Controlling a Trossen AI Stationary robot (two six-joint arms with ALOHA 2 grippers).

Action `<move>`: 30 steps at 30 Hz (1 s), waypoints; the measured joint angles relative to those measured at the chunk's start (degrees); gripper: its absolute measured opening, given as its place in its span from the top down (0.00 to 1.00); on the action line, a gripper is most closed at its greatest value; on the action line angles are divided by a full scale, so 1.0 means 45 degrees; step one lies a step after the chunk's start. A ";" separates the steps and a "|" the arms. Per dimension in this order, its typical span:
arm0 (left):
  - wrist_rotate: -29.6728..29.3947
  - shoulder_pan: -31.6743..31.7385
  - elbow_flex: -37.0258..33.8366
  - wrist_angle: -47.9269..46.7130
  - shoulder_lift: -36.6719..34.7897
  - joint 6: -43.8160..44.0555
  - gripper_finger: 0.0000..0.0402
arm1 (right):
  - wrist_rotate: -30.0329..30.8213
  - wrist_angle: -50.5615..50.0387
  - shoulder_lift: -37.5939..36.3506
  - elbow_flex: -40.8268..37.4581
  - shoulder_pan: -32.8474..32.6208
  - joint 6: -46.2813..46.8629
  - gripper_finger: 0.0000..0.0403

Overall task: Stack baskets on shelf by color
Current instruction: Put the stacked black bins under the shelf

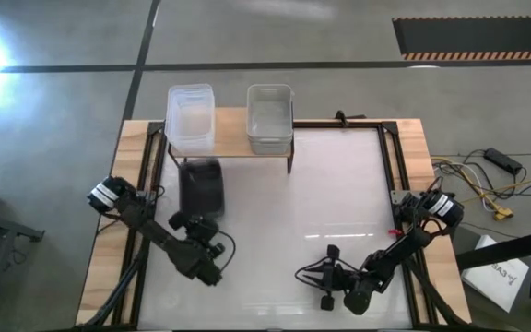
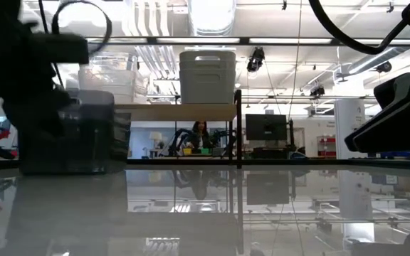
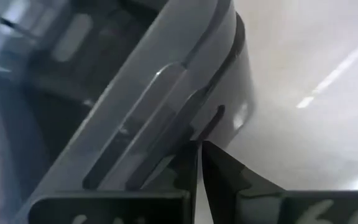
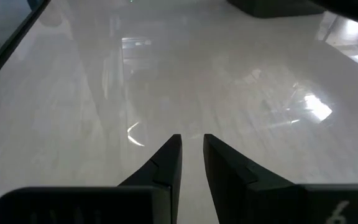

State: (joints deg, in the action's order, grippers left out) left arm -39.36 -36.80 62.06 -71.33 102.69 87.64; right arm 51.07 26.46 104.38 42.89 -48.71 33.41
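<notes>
Left pincer shut against dark grey basket's near wall, below shelf

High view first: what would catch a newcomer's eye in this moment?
The shelf at the table's far edge carries a clear basket on its left end and a light grey basket on its right. A dark grey basket sits on the table just in front of the shelf's left end, and the left gripper is shut against its near wall. The right gripper waits over bare table at the near right, holding nothing.
</notes>
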 joint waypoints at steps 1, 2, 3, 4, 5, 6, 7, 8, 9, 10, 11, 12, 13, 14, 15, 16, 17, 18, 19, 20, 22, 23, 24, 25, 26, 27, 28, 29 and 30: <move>-0.0076 0.0180 -0.0278 -0.0119 -0.0018 0.0000 0.98 | -0.0002 0.0000 0.0000 0.0000 0.0000 -0.0001 0.85; -0.0107 0.0378 -0.0558 -0.0184 -0.0041 0.0000 0.98 | -0.0004 0.0000 0.0000 0.0000 0.0000 0.0000 0.85; -0.0121 0.0561 -0.0862 -0.0141 -0.0086 0.0000 0.98 | -0.0005 0.0000 0.0000 0.0000 0.0000 0.0000 0.85; -0.0149 0.0757 -0.1141 -0.0157 -0.0117 0.0000 0.98 | -0.0005 0.0002 0.0000 0.0000 0.0000 0.0000 0.85; -0.0200 0.0941 -0.1405 -0.0174 -0.0142 0.0004 0.98 | -0.0005 0.0005 0.0000 0.0000 0.0000 0.0000 0.85; -0.0369 0.1107 -0.1655 -0.0154 -0.0187 0.0068 0.98 | -0.0005 0.0005 0.0000 0.0000 0.0000 0.0000 0.85; -0.0583 0.1265 -0.1924 -0.0089 -0.0253 0.0121 0.98 | -0.0005 0.0004 0.0000 0.0000 0.0000 0.0000 0.85; -0.0775 0.1421 -0.2165 0.0045 -0.0324 0.0126 0.98 | -0.0005 0.0005 0.0000 0.0000 0.0000 0.0015 0.85; -0.0988 0.1590 -0.2364 0.0212 -0.0396 0.0126 0.98 | -0.0005 0.0005 0.0000 0.0000 0.0000 0.0029 0.85; -0.1229 0.1751 -0.2555 0.0421 -0.0495 0.0126 0.98 | -0.0007 0.0005 0.0000 0.0000 0.0000 0.0029 0.85; -0.1450 0.1898 -0.2732 0.0568 -0.0599 0.0127 0.98 | -0.0005 0.0005 0.0000 0.0000 0.0000 0.0044 0.85; -0.1690 0.2051 -0.2890 0.0617 -0.0712 0.0131 0.98 | -0.0007 0.0005 0.0000 0.0000 0.0000 0.0065 0.85; -0.1943 0.2201 -0.3054 0.0631 -0.0832 0.0121 0.98 | -0.0007 0.0003 0.0000 0.0000 0.0000 0.0080 0.85; -0.2187 0.2345 -0.3195 0.0643 -0.0946 0.0120 0.98 | -0.0010 0.0001 0.0000 0.0000 0.0000 0.0092 0.85; -0.2384 0.2486 -0.3332 0.0666 -0.1078 0.0117 0.98 | -0.0010 0.0005 0.0000 0.0000 0.0000 0.0103 0.85; -0.2529 0.2638 -0.3491 0.0682 -0.1228 0.0117 0.98 | -0.0010 0.0005 0.0000 0.0000 0.0000 0.0112 0.85; -0.2708 0.2774 -0.3667 0.0671 -0.1389 0.0117 0.98 | -0.0014 0.0005 0.0000 0.0000 0.0000 0.0117 0.85; -0.2892 0.2916 -0.3852 0.0671 -0.1536 0.0117 0.98 | -0.0015 0.0001 0.0000 0.0000 0.0000 0.0120 0.85; -0.3076 0.3049 -0.4061 0.0682 -0.1694 0.0114 0.98 | -0.0015 0.0002 0.0000 0.0000 0.0000 0.0123 0.85; -0.3258 0.3179 -0.4289 0.0748 -0.1862 0.0116 0.98 | -0.0012 0.0005 0.0000 0.0000 0.0000 0.0129 0.85; -0.3651 0.3458 -0.4744 0.1116 -0.2207 0.0117 0.98 | -0.0015 0.0005 0.0000 0.0000 0.0000 0.0133 0.85; -0.3766 0.3586 -0.4974 0.1354 -0.2405 0.0112 0.98 | -0.0015 0.0000 0.0000 0.0000 0.0000 0.0131 0.85; -0.3900 0.3702 -0.5183 0.1599 -0.2598 0.0108 0.98 | -0.0015 0.0005 0.0000 0.0000 0.0000 0.0131 0.85; -0.4094 0.3785 -0.5394 0.1922 -0.2797 0.0107 0.98 | -0.0015 0.0003 0.0000 0.0000 0.0000 0.0129 0.85; -0.4283 0.3856 -0.5604 0.2332 -0.2962 0.0107 0.98 | -0.0015 0.0005 0.0000 0.0000 0.0000 0.0126 0.85; -0.4407 0.3878 -0.5796 0.2681 -0.3121 0.0104 0.98 | -0.0017 0.0000 -0.0003 0.0000 0.0000 0.0126 0.85; -0.4438 0.3886 -0.5956 0.2957 -0.3301 0.0106 0.98 | -0.0015 0.0001 -0.0001 0.0000 0.0000 0.0121 0.85; -0.4444 0.3886 -0.6046 0.3127 -0.3445 0.0083 0.98 | -0.0015 0.0003 0.0000 0.0000 0.0000 0.0121 0.85; -0.4439 0.3886 -0.6090 0.3344 -0.3571 0.0020 0.98 | -0.0019 0.0005 0.0000 0.0000 0.0000 0.0121 0.85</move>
State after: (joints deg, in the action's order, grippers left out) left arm -59.33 -19.31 34.66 -56.28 86.62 87.73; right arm 50.98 26.48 104.38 42.89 -48.71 33.95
